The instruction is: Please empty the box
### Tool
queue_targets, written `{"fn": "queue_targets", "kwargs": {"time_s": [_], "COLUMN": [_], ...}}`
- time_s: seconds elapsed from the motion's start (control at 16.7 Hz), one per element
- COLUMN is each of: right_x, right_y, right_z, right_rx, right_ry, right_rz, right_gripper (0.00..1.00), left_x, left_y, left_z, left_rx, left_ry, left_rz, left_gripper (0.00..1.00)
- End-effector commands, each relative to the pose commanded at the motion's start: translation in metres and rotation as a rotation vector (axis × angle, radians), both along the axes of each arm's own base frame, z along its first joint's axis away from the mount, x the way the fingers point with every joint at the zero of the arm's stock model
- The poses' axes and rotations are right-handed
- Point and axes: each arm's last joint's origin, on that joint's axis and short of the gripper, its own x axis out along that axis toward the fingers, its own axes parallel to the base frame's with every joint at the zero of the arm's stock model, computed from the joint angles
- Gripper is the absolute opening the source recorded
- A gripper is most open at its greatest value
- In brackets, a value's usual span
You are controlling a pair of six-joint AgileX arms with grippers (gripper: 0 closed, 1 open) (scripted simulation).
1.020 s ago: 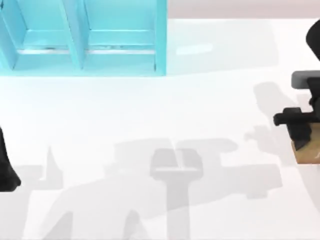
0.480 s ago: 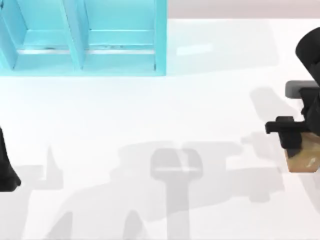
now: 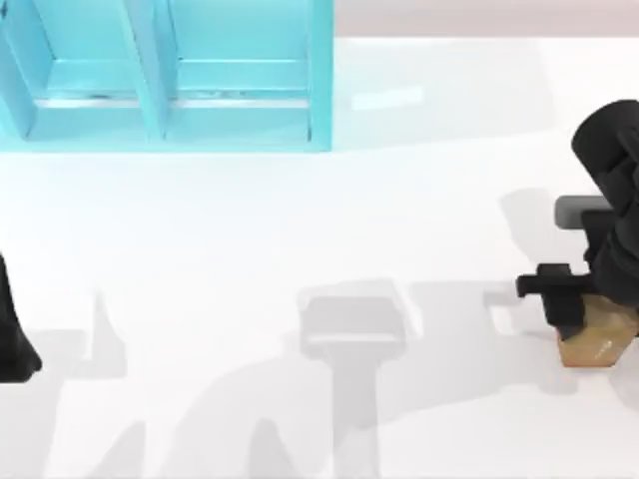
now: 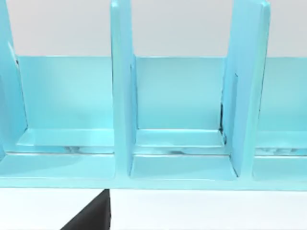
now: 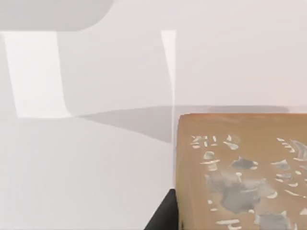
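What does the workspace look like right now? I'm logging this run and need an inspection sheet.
Surface: white table, crossed by grey shadows.
Job's things: blue box with upright dividers at the far left, its visible compartments empty; tan block at the right edge.
Clutter: nothing seen.
Grippers: right hand sits over the tan block; left arm parked at the left edge.
Cables: nothing seen.
Surroundings: pale strip beyond the table's far edge.
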Motion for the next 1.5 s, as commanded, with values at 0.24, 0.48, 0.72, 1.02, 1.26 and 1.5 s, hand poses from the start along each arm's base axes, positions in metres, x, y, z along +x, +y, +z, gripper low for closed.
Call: {"fn": "queue_targets", "kwargs": {"time_s": [0.24,0.48,0.72,1.02,1.26,1.5], "right_x": [0.0,0.0,0.0,0.0,0.0,0.0001], "right_y": [0.0,0.0,0.0,0.0,0.0,-0.0003], "right_z": [0.0,0.0,0.0,0.0,0.0,0.0003], "right_rx": [0.0,0.0,0.0,0.0,0.0,0.0], "right_ry": [0.0,0.0,0.0,0.0,0.0,-0.001], "right_rz": [0.0,0.0,0.0,0.0,0.0,-0.001], "right_gripper": [0.08,0.38,0.68,1.0,1.0,1.0], "left_x": [0.0,0.0,0.0,0.0,0.0,0.0], "left_y": [0.0,0.0,0.0,0.0,0.0,0.0], "left_z": [0.0,0.0,0.0,0.0,0.0,0.0], "left_rx": [0.0,0.0,0.0,0.0,0.0,0.0], "left_ry": [0.0,0.0,0.0,0.0,0.0,0.0], "left_rz": [0.0,0.0,0.0,0.0,0.0,0.0], "left_gripper": [1.0,1.0,1.0,1.0,1.0,1.0]}}
